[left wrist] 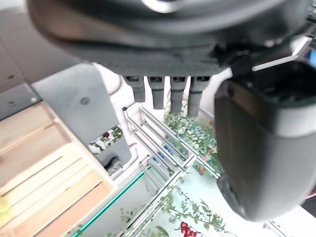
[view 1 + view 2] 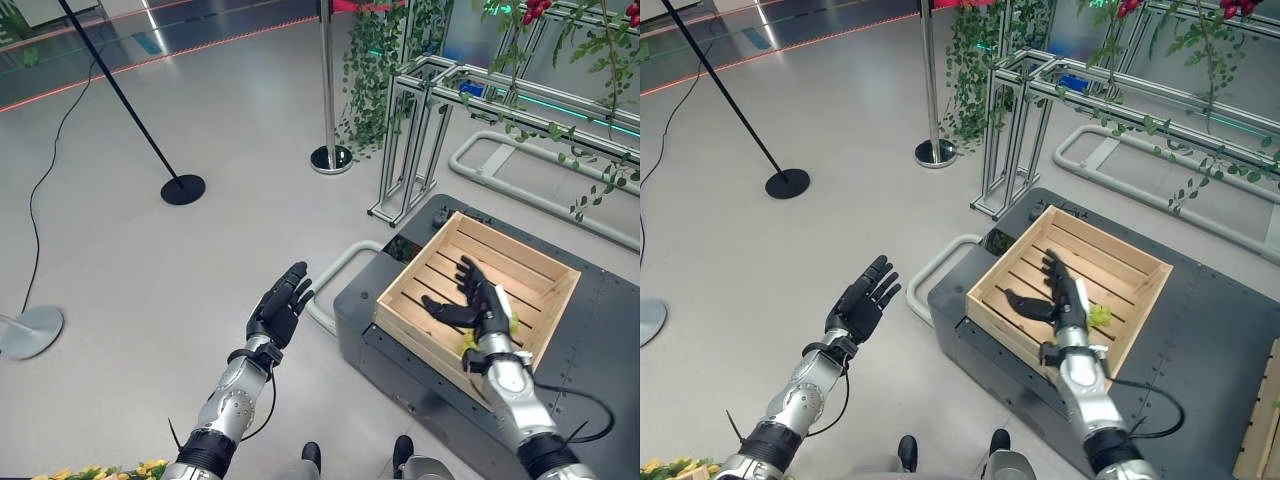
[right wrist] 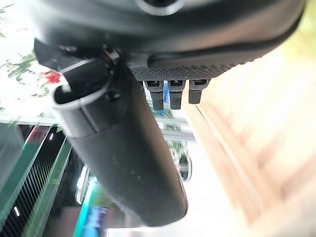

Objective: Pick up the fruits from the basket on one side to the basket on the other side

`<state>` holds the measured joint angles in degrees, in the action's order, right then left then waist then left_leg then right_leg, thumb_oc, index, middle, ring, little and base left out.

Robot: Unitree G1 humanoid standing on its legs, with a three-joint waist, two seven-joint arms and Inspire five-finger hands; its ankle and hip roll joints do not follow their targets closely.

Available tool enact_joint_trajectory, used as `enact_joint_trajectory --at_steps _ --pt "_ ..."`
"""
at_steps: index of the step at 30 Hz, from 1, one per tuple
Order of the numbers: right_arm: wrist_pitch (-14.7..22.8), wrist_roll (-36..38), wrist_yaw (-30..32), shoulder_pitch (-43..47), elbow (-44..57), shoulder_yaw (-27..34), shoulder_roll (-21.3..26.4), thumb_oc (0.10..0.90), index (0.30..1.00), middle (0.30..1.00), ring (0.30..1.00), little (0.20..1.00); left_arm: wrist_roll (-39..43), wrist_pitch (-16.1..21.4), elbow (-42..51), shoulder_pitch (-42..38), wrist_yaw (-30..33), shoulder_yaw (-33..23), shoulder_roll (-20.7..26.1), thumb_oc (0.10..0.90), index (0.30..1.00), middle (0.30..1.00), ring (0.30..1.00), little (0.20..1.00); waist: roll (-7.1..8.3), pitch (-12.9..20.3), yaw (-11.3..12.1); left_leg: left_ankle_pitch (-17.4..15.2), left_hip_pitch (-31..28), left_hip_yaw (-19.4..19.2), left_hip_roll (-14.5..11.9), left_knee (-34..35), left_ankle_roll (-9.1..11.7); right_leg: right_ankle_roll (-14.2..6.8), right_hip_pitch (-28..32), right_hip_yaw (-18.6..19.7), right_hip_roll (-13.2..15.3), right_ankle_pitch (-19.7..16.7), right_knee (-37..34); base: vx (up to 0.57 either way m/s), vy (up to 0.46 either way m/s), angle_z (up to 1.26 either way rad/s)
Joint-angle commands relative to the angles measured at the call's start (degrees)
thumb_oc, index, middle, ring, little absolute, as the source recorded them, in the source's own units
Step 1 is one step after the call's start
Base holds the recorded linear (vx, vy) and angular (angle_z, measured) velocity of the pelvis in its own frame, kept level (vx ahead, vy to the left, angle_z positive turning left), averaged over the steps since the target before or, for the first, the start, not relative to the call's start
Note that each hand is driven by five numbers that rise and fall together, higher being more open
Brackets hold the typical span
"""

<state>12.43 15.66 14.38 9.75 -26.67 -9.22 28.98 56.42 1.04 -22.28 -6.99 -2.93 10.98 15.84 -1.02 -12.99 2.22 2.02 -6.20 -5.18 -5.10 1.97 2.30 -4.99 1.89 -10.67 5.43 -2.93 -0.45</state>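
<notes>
One fruit (image 2: pixel 1100 316), a small yellow-green lumpy thing, lies on the slats inside the wooden crate (image 2: pixel 1140 262), near the crate's near right corner, and it sits just beside my right hand (image 2: pixel 1068 298), on the outer side of the palm and partly hidden behind it. I cannot tell whether it touches the hand. Its shape is hard to judge; it looks bunched rather than long, so I see no clear long axis to line up with. My right hand hangs above the crate floor with its fingers straight and its thumb stuck out toward my left, holding nothing. The fruit therefore lies to the right of the hand, not between thumb and fingers, and I judge the coming move turns on that: the hand would need to shift right or turn at the wrist so the fruit falls inside the grasp before closing. This hand is plainly the nearer one. My left hand (image 2: pixel 280 305) is well apart, raised over the bare floor left of the crate, fingers spread and relaxed, empty too. The crate rests on a dark grey platform (image 2: pixel 1230 350). Beyond it stand metal frames hung with green vines (image 2: pixel 1012 60), and a pole on a round base (image 2: pixel 183 189) stands on the floor farther off.
</notes>
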Motion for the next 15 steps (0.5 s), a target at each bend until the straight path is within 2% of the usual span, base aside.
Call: enact_joint_trajectory --at_steps 1,4,6,11,15 --pt "-7.35 -3.97 3.96 8.53 0.99 1.88 4.63 0.800 0.900 0.900 0.900 0.900 -5.80 3.84 9.69 -3.84 -1.28 1.73 3.33 0.800 0.900 0.900 0.900 0.900 2.93 3.34 0.91 -2.25 1.79 2.53 2.01 -2.89 -0.06 -1.09 3.13 -0.38 3.18 -0.34 0.30 0.00 -0.022 0.07" --pt "-14.08 -2.52 3.99 11.50 -2.55 0.22 7.13 0.800 0.900 0.900 0.900 0.900 -12.90 5.72 11.41 -4.85 0.49 3.44 6.19 0.800 0.900 0.900 0.900 0.900 3.10 2.39 1.49 -1.71 2.01 2.75 1.79 -1.98 0.12 -0.96 2.86 -0.83 2.99 -0.43 0.02 -0.01 -0.008 0.03" --pt "-16.16 -2.32 4.88 13.38 -4.94 -0.79 7.85 0.800 0.900 0.900 0.900 0.900 -14.85 6.39 11.80 -5.72 0.87 4.00 7.46 0.800 0.900 0.900 0.900 0.900 3.07 1.49 1.82 -1.61 2.35 2.88 1.77 -1.72 0.05 -0.83 2.50 -0.85 2.90 -0.51 -0.12 -0.04 -0.003 0.01" --pt "-17.30 0.89 9.84 17.07 -8.61 -1.30 8.19 0.800 0.900 0.900 0.900 0.900 -15.28 7.52 12.53 -7.93 1.15 4.36 9.29 0.800 0.900 0.900 0.900 0.900 2.90 -2.26 2.06 -1.14 5.03 3.09 1.77 -1.85 -0.17 -0.61 -0.10 -0.32 2.69 -0.82 0.23 -0.15 -0.023 -0.01" --pt "-19.10 4.24 8.64 21.21 -11.68 -2.09 8.64 0.800 0.900 0.900 0.900 0.900 -13.51 9.93 10.99 -10.64 1.77 4.93 9.43 0.800 0.900 0.900 0.900 0.900 2.54 -5.00 1.95 -1.06 7.35 3.35 2.14 -2.88 -0.40 -0.39 -2.42 0.36 2.64 -0.60 1.59 -0.14 -0.007 -0.01"
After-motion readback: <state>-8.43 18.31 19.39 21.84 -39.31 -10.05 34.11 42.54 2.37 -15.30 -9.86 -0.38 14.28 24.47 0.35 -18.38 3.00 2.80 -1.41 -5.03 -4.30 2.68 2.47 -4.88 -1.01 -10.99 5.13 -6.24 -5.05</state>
